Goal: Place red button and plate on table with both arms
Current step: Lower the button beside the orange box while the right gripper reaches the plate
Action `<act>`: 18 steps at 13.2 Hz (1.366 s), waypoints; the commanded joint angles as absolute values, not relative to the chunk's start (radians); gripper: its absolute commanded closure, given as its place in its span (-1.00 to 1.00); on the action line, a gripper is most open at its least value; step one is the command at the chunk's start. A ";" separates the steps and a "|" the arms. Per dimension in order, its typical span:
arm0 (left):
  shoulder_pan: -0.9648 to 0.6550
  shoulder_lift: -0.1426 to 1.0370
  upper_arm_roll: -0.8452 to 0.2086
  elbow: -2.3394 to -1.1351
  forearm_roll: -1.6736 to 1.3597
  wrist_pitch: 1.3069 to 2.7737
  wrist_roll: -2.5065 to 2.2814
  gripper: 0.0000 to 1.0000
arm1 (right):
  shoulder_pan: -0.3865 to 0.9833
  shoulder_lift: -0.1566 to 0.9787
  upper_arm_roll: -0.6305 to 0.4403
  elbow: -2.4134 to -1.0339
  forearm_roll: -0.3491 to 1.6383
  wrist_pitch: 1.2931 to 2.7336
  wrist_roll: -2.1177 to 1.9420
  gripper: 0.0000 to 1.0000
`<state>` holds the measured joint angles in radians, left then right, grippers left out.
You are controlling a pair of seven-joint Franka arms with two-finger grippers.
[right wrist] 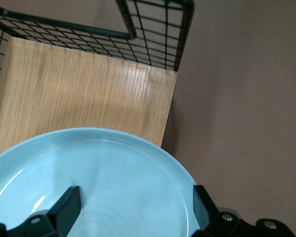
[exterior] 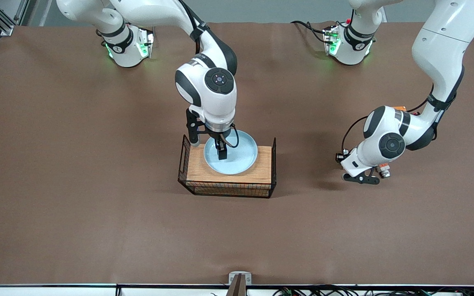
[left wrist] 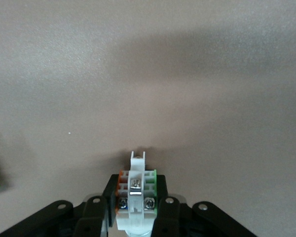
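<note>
The pale-blue plate [exterior: 239,158] [right wrist: 113,168] lies on the wooden-topped wire rack [exterior: 261,164] [right wrist: 79,84] in the middle of the table [exterior: 97,185]. My right gripper [exterior: 219,150] [right wrist: 135,205] is down at the plate and open: one finger [right wrist: 69,203] stands over the plate's inside, the other [right wrist: 202,205] just outside its rim. Toward the left arm's end, my left gripper [exterior: 379,172] [left wrist: 136,210] hangs low over the bare table, shut on the red button [exterior: 384,171] [left wrist: 136,190], a small white part with green and orange sides and screw heads.
The rack's black wire ends [right wrist: 153,34] rise above its wooden top on both short sides of the plate. An orange object [exterior: 399,108] shows partly from under the left arm's forearm. Brown table surface [left wrist: 148,74] spreads under the left gripper.
</note>
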<state>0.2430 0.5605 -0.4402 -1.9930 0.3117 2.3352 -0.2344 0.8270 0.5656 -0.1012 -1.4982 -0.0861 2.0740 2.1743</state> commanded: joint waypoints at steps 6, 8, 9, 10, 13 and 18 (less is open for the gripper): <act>0.252 0.549 -0.431 -1.965 0.334 2.352 -0.236 -0.99 | 0.818 0.583 -0.094 -1.474 -0.094 2.068 2.181 -0.99; 0.250 0.499 -0.433 -1.965 0.334 2.342 -0.232 -0.99 | 0.812 0.583 -0.094 -1.471 -0.095 2.069 2.181 -0.99; 0.253 0.465 -0.434 -1.968 0.334 2.342 -0.218 -0.99 | 0.810 0.584 -0.094 -1.468 -0.095 2.069 2.181 -0.99; 0.268 0.413 -0.439 -1.971 0.324 2.317 -0.218 -0.99 | 0.808 0.584 -0.094 -1.465 -0.095 2.071 2.181 -0.99; 0.294 0.264 -0.448 -1.938 0.269 2.110 -0.166 -0.99 | 0.802 0.586 -0.092 -1.451 -0.094 2.069 2.180 -0.99; 0.403 0.114 -0.445 -1.839 0.086 1.916 0.034 -0.99 | 0.805 0.588 -0.092 -1.442 -0.084 2.066 2.187 -0.99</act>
